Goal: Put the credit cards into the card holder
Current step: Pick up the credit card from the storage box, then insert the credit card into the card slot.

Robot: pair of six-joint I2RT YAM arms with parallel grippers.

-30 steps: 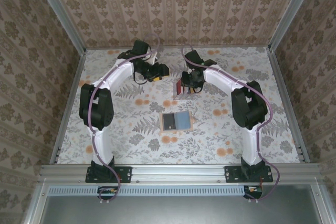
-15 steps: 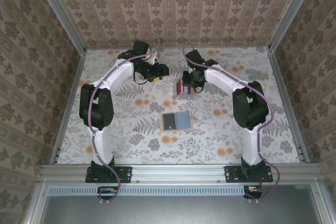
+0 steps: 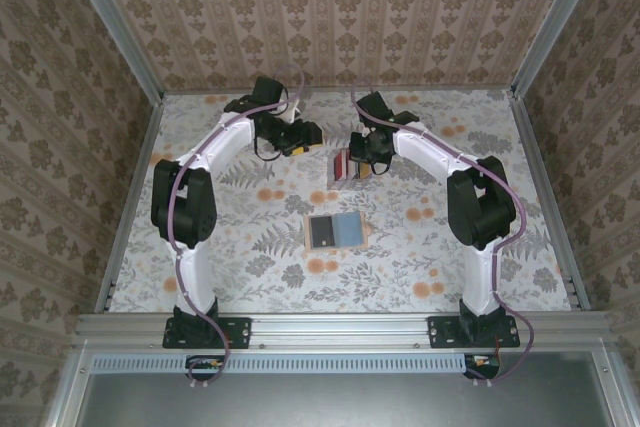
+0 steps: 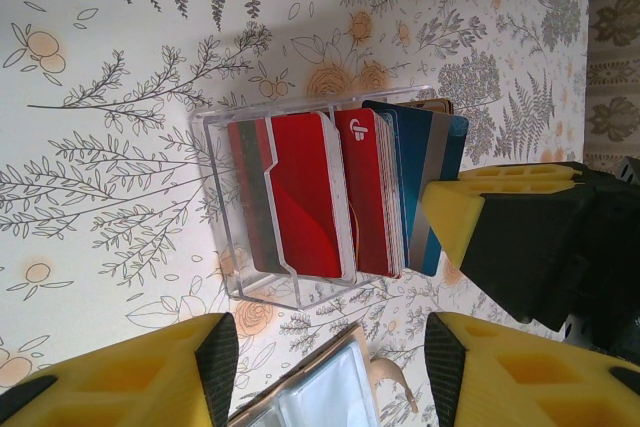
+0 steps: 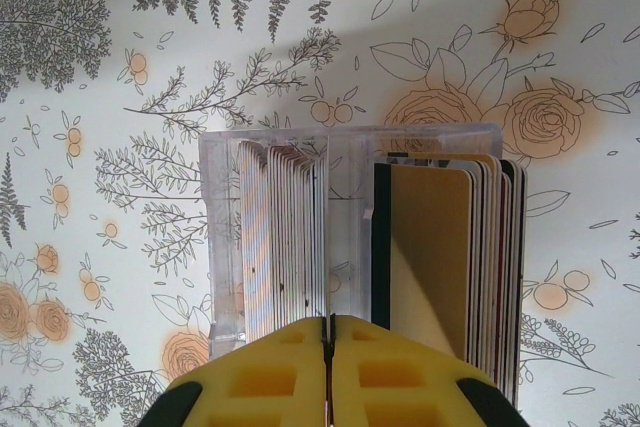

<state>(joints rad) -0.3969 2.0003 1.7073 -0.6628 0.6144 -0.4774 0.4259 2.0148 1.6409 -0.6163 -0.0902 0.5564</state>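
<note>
Our right gripper (image 5: 327,372) has its jaws pressed together over the clear rack (image 5: 350,142) holding the credit cards (image 5: 430,247); we cannot tell if one is pinched. Our left gripper (image 4: 328,362) hovers spread at the rack's left. We see the card holder (image 3: 335,231) lying open, just nearer.

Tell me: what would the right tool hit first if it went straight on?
Probably the upright cards in the clear rack: the shut right tool sits right at its near edge, pointing into it. Whether it touches them is unclear.
</note>
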